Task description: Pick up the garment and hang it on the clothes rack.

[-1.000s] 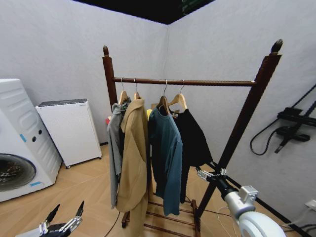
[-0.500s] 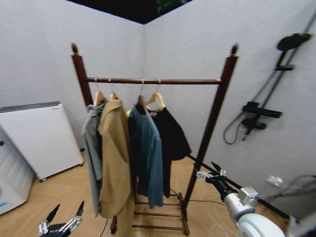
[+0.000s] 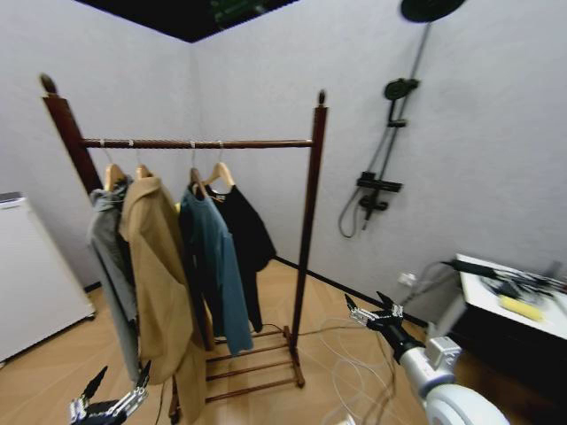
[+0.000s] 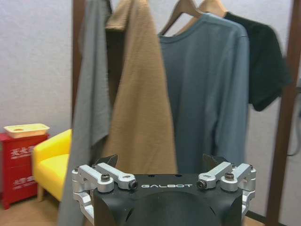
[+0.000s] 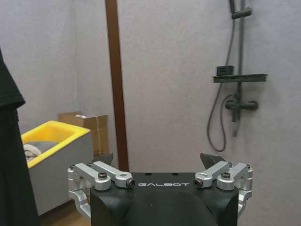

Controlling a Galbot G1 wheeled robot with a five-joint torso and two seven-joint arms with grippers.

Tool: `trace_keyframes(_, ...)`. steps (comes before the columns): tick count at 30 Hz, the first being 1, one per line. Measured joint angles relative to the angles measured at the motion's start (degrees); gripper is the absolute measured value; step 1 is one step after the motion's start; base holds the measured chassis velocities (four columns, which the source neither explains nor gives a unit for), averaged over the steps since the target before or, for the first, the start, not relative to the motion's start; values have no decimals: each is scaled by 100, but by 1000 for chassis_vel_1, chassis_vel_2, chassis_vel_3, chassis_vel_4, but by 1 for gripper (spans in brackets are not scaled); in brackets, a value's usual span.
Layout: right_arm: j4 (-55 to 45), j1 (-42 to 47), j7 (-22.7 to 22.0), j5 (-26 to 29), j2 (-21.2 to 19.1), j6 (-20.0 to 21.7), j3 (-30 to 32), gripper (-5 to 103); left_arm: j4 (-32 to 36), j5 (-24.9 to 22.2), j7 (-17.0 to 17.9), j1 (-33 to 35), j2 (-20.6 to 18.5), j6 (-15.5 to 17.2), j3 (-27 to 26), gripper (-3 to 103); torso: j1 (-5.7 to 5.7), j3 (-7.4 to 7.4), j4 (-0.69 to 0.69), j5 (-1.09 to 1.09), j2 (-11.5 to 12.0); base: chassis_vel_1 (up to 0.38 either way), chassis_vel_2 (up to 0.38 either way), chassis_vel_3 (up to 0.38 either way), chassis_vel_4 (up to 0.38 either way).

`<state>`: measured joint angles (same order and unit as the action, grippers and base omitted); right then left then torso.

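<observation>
Garment (image 3: 241, 232) already hanging (on its wooden hanger) at the right end of the clothes rack (image 3: 308, 212) bar, beside the teal shirt (image 3: 213, 266); the job looks done, with left gripper (image 3: 112, 397) and right gripper (image 3: 372, 312) open, empty, held low.

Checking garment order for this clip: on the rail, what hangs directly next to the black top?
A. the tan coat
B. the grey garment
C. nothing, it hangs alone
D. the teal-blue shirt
D: in the head view the black top hangs at the end nearest the right post of the clothes rack, with the teal-blue shirt right beside it.
</observation>
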<state>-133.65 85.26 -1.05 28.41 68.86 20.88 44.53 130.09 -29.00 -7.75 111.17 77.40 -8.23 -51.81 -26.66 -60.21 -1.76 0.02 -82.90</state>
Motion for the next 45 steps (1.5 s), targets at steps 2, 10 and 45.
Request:
trace_keyframes(2, 4, 0, 8, 2, -6, -13, -2, 100, 0, 0, 1, 0, 0, 0, 0, 100, 0, 1, 1, -7, -1, 40, -295, -280, 44)
trace_keyframes(10, 24, 39, 48, 20, -9, -120, -2, 100, 0, 0, 2, 0, 0, 0, 0, 100, 0, 0, 1, -1, 0, 59, -309, -308, 49)
trace_keyframes(45, 226, 237, 452, 11, 39, -571, 53, 100, 0, 0, 1, 0, 0, 0, 0, 100, 0, 0, -1, -1, 0, -62, -165, -171, -65)
